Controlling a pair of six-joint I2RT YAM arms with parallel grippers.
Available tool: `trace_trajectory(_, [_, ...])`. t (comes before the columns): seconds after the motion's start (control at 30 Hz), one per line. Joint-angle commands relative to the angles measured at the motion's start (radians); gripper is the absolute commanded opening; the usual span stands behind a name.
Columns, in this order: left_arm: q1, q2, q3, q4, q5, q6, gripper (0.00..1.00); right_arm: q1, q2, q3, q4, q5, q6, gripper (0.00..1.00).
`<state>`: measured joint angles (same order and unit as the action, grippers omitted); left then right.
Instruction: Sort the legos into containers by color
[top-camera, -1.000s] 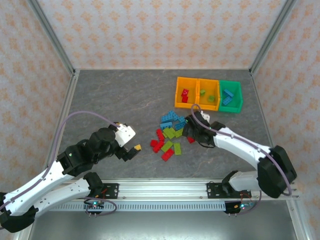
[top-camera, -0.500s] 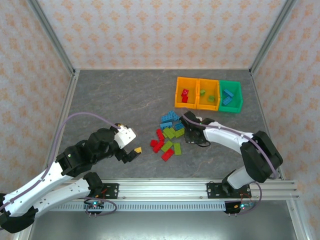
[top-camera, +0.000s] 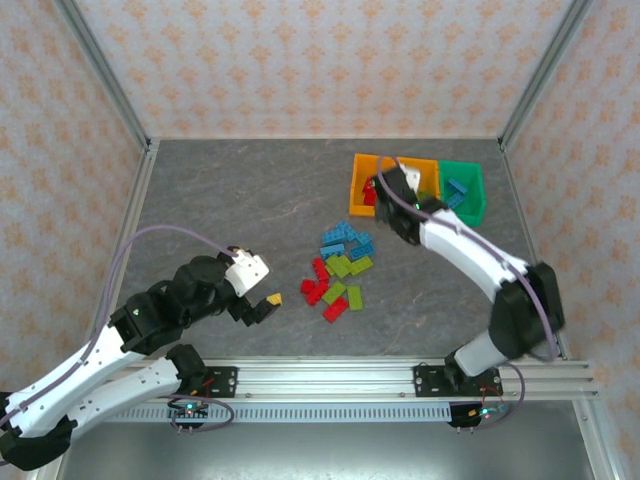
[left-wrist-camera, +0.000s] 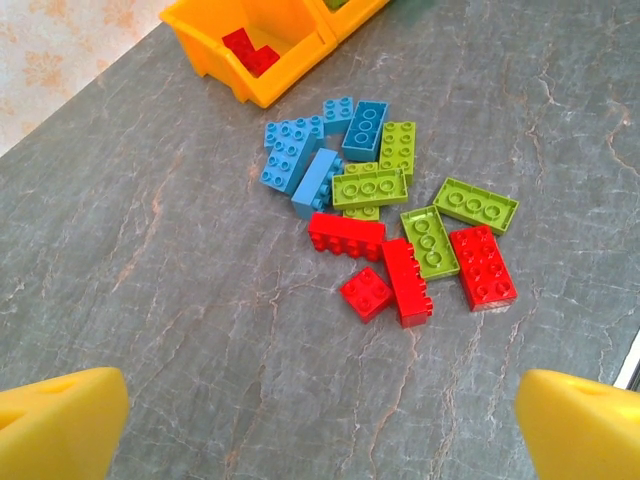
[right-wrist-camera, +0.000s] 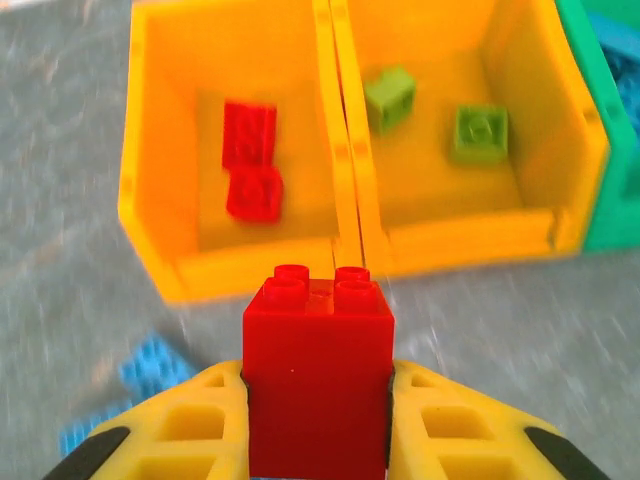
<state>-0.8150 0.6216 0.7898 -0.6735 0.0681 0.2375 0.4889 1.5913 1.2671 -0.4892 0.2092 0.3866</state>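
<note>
Between the yellow pads of the right gripper sits a red brick, studs up, clamped squarely on two opposite faces; the jaws are closed down to the brick's width. Just ahead of and below the brick lies the left orange bin, which holds two red bricks. Joined to it is the middle orange bin with two lime-green bricks, and beyond that the green bin, where blue pieces show at the frame's edge. Seen from overhead, this gripper hangs at the left orange end of the bin row.

Step in hand, as judged: delivery of the red brick. To do it well, carry the brick on past the near wall until it is centred over the red compartment, well clear of the shared divider. Lower it a little, and only then part the jaws, so that it cannot bounce into the neighbouring bin.

The left gripper stands wide open and empty above the table, near the loose pile of red, blue and lime bricks awaiting sorting.
</note>
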Motion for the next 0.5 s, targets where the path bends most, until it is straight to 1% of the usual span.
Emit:
trace_trajectory(0.0, [0.012, -0.030, -0.014, -0.010, 0.000, 0.007, 1.00, -0.047, 0.175, 0.152, 0.029, 0.015, -0.066, 0.26])
trace_trajectory(0.07, [0.011, -0.045, -0.021, -0.006, -0.007, 0.004, 1.00, -0.066, 0.266, 0.256, 0.015, -0.014, -0.077, 0.28])
trace_trajectory(0.17, [0.011, -0.058, -0.024, -0.006, -0.028, 0.003, 1.00, -0.071, 0.389, 0.410, -0.047, -0.015, -0.093, 0.32])
trace_trajectory(0.2, [0.012, -0.060, -0.025, -0.008, -0.033, 0.003, 1.00, -0.072, 0.414, 0.448, -0.072, -0.013, -0.094, 0.36])
trace_trajectory(0.27, [0.012, -0.060, -0.025, -0.006, -0.035, 0.003, 1.00, -0.073, 0.439, 0.513, -0.119, -0.012, -0.089, 0.47])
trace_trajectory(0.3, [0.013, -0.060, -0.027, -0.006, -0.034, 0.004, 1.00, -0.073, 0.433, 0.525, -0.138, -0.013, -0.087, 0.53])
trace_trajectory(0.33, [0.014, -0.058, -0.027, -0.006, -0.031, 0.004, 1.00, -0.073, 0.411, 0.522, -0.144, -0.017, -0.083, 0.56])
trace_trajectory(0.4, [0.013, -0.053, -0.029, -0.005, -0.027, 0.004, 1.00, -0.072, 0.343, 0.474, -0.137, -0.031, -0.072, 0.59])
trace_trajectory(0.47, [0.014, -0.047, -0.029, -0.005, -0.026, 0.003, 1.00, -0.072, 0.253, 0.392, -0.129, -0.066, -0.047, 0.59])
